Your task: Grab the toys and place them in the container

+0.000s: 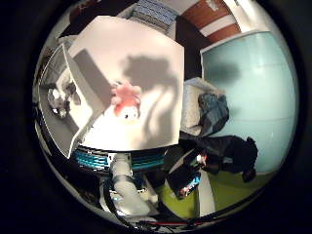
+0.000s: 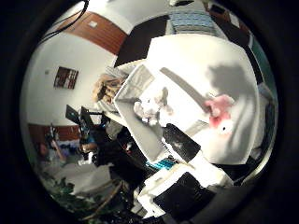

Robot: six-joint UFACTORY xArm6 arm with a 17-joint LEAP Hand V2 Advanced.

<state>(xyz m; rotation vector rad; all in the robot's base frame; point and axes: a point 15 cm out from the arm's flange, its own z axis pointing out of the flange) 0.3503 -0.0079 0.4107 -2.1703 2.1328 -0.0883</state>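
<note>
A pink plush toy (image 1: pixel 125 97) lies on the white table (image 1: pixel 146 49), near its middle; the thumb side palm view shows it too (image 2: pixel 220 109). A white open container (image 1: pixel 82 101) stands at one end of the table, with a grey and white plush toy (image 1: pixel 63 95) lying in it. The thumb side palm view also shows the container (image 2: pixel 131 82) and that toy (image 2: pixel 152 107). My right hand (image 1: pixel 125 183) is high above the table's near edge, away from both toys.
The hand's shadow (image 1: pixel 146 70) falls on the table past the pink toy. A chair with cloth on it (image 1: pixel 210 107) and a teal panel (image 1: pixel 258 88) stand beside the table. A blue crate (image 1: pixel 102 161) sits below the table's edge. Dark equipment (image 2: pixel 98 131) stands behind the container.
</note>
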